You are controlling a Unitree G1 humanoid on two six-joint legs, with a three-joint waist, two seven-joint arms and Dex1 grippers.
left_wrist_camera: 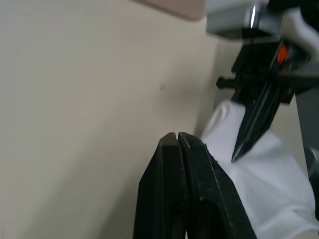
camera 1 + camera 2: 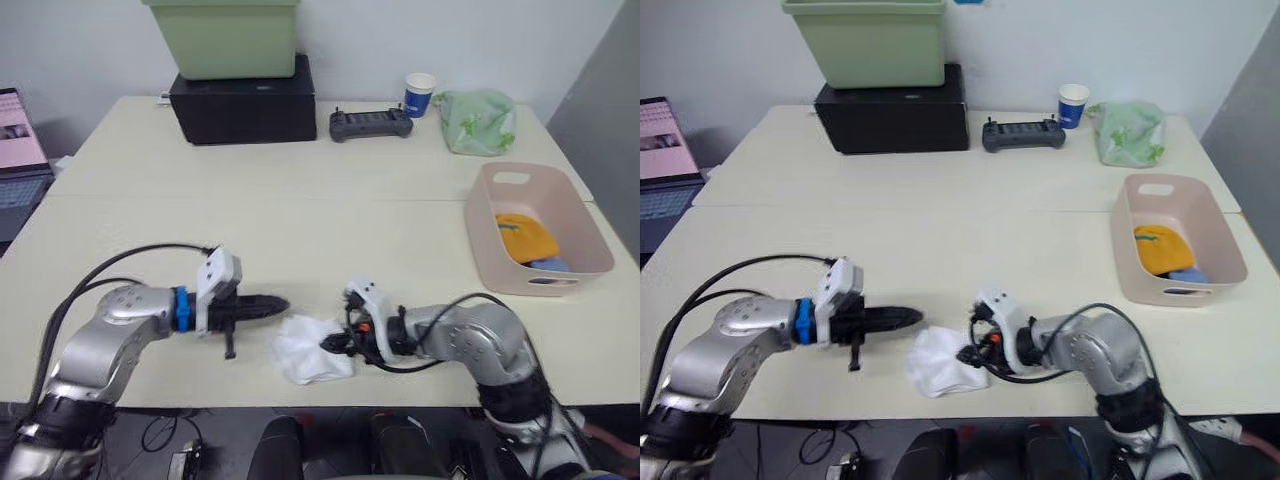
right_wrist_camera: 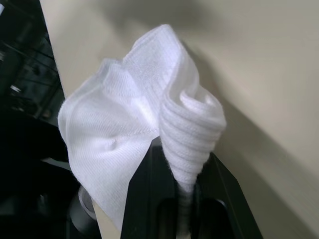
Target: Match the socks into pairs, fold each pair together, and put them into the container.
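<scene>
A: Now, left side first. What is the left gripper (image 2: 272,305) doing?
B: Fingers pressed together, nothing between them, tip just left of the white socks (image 2: 312,350) and apart from them.
A: And the socks themselves?
B: A crumpled white bundle on the table (image 2: 320,230), at its front edge, well left of the container (image 2: 590,262).
A: Right gripper (image 2: 333,343)?
B: Clamped on a ribbed fold of the white socks, at the bundle's right side.
A: Container contents?
B: Pink basket near the table's right edge, far right of the bundle; mustard-orange socks (image 2: 524,238) inside, light blue socks (image 2: 550,265) beside them toward its near end.
</scene>
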